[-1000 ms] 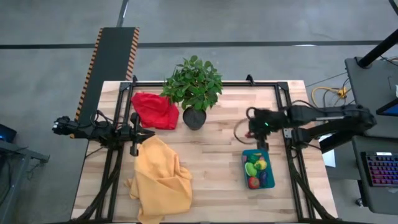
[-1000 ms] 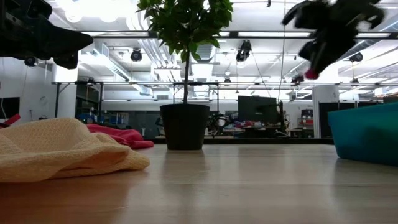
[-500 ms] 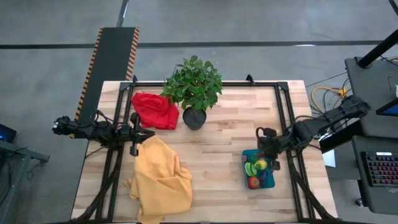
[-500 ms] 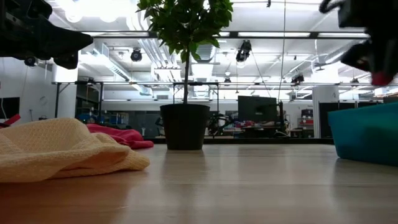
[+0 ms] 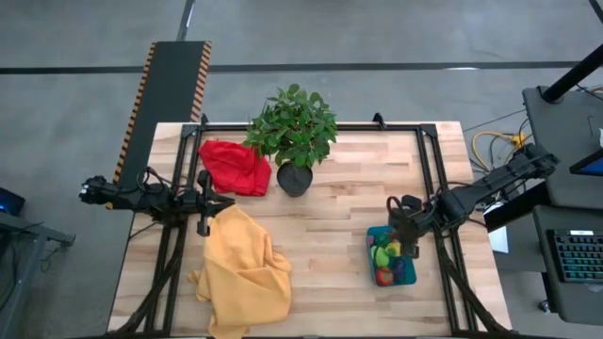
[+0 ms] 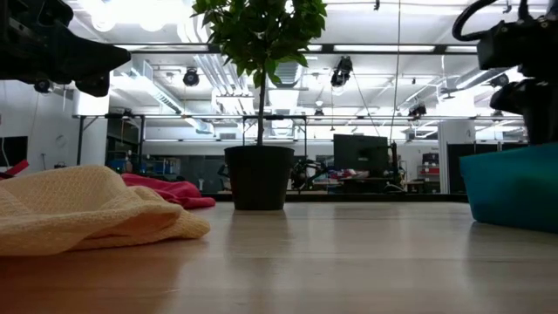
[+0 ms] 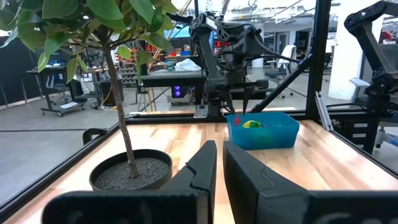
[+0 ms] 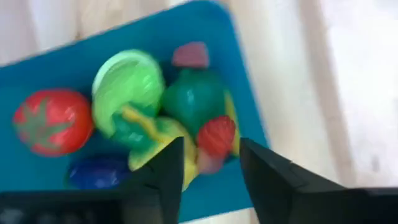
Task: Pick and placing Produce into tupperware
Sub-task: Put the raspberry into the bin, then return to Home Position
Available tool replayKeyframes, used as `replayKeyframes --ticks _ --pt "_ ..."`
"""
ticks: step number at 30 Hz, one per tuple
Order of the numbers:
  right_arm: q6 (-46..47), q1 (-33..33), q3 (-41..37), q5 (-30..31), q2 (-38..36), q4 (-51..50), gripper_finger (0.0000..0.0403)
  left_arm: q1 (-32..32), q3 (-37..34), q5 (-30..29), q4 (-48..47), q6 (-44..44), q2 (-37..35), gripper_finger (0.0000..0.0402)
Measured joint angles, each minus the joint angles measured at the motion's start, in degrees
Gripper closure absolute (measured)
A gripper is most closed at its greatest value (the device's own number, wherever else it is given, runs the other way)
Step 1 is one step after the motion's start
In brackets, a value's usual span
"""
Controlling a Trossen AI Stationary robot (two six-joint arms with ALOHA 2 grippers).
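Red, and let go by the fingers of the right pincer (image 8: 208,163), a small strawberry-like piece (image 8: 216,135) lies on the pile in the tupperware (image 8: 37,168). In the right wrist view the fingers are parting around that 1 piece, with the rest of the produce beneath it: a red tomato (image 8: 52,121), a pale green piece (image 8: 127,84), a darker green one (image 8: 194,98), something yellow (image 8: 163,140), a blue-purple piece (image 8: 99,172) and a pink one (image 8: 190,55).

From above, the right pincer (image 5: 405,226) sits over the container's far end, and the tupperware (image 5: 408,276) lies on the right side of the tabletop (image 5: 330,245). I judge this to be the placing step: the fingers have parted and the piece is on the heap, so the next move calls for lifting straight up clear of the rim.

Farther off, the left pincer (image 5: 200,203) waits at the tabletop's left edge, its fingers nearly together and empty. Beside it lie a yellow cloth (image 5: 243,268) and a red cloth (image 5: 234,166), with the potted plant (image 5: 294,132) beyond.
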Motion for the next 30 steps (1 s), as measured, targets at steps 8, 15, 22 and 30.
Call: replayKeyframes --ticks 8,15,22,30 --pt "-5.3 -0.1 0.2 9.2 -0.3 5.4 0.0173 0.0 0.0 0.0 0.0 0.1 0.0 0.0387" --pt "-37.9 -1.1 -3.6 13.5 -0.4 50.7 0.018 0.0 0.0 0.0 0.6 0.1 0.0 0.0387" --pt "-48.4 -14.5 -7.3 -6.3 -0.1 71.2 0.0224 0.0 0.0 0.0 1.5 0.2 0.0 0.0387" --pt "-52.0 -28.7 -7.1 -14.7 -2.1 69.8 0.0331 0.0 0.0 0.0 1.5 2.8 0.1 0.0387"
